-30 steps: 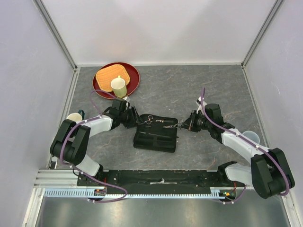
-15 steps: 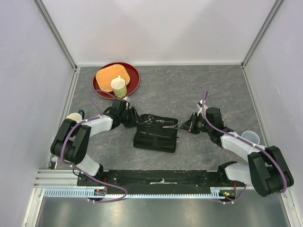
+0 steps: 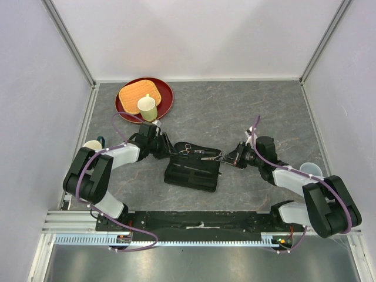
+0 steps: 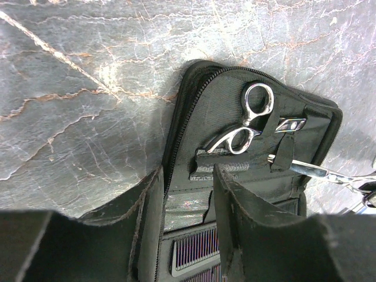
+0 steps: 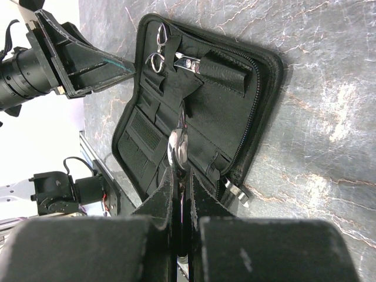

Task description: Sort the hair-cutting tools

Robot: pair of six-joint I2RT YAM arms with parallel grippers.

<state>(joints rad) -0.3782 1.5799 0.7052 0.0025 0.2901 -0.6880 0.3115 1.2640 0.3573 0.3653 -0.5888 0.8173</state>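
Observation:
A black zip case [image 3: 194, 176] lies open between the arms. One pair of silver scissors [image 4: 251, 119] [image 3: 184, 150] sits strapped at its far left corner. My right gripper [image 5: 183, 182] [image 3: 228, 157] is shut on the handle of a second pair of scissors [image 5: 178, 147] [image 4: 311, 170], held edge-up, its blade reaching under a strap inside the case [image 5: 235, 106]. My left gripper [image 4: 185, 188] [image 3: 166, 151] is open, its jaws astride the case's left zip edge. Comb teeth [image 4: 197, 255] show in a pocket between those jaws.
A red plate [image 3: 164, 101] with a woven mat [image 3: 134, 93] and a pale cup [image 3: 147, 107] sits at the back left. A mug [image 3: 93, 145] stands by the left wall and a clear cup [image 3: 311, 170] by the right arm. Walls close three sides.
My right gripper has come slightly nearer and leftward with the scissors, pushing the blade further into the case. My left gripper's jaws have narrowed a little; that arm has stayed put.

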